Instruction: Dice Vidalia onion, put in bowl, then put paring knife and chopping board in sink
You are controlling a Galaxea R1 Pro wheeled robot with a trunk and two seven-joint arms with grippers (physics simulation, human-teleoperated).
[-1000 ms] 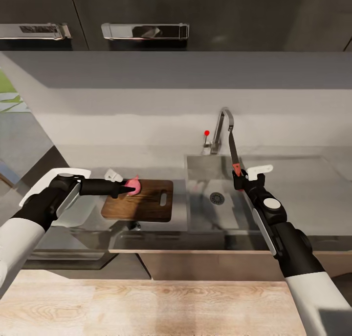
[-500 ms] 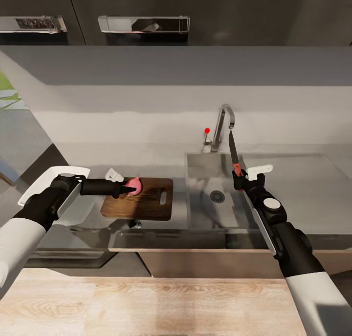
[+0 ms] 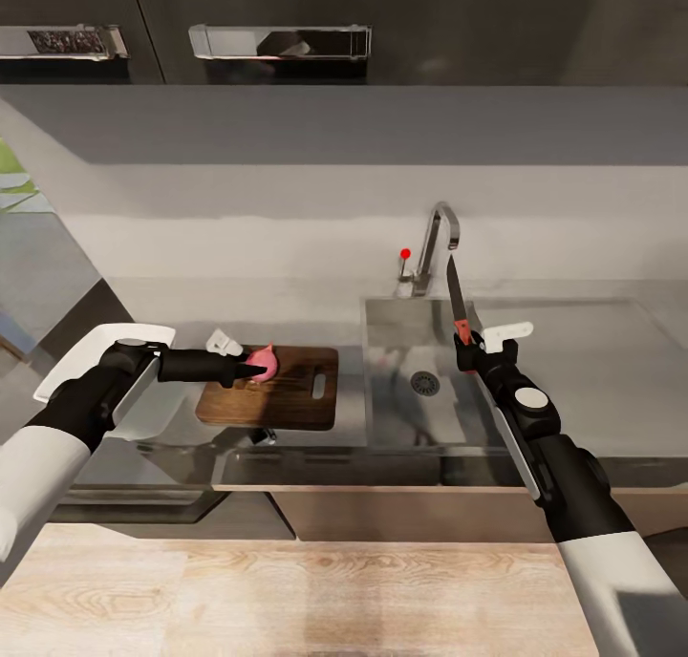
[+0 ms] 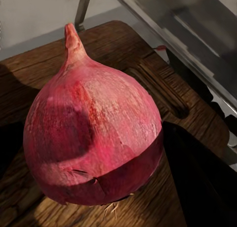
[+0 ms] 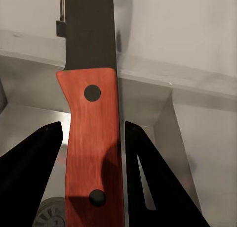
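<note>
Holding the onion (image 3: 260,361) down on the wooden board (image 3: 287,394), the left claw (image 3: 256,369) is clamped around it, so the cutting step looks ready to start. The right claw (image 3: 465,349) is squeezed shut on the knife (image 3: 457,299), which points up over the sink (image 3: 382,328), well apart from the board. Next, the knife probably needs to swing across and come down on the onion without hitting the left claw.

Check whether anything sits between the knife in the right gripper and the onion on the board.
Nothing visible does. The knife is held blade-up over the sink by the right gripper; the onion sits on the board, held by the left gripper. Only bare sink and countertop between.
</note>
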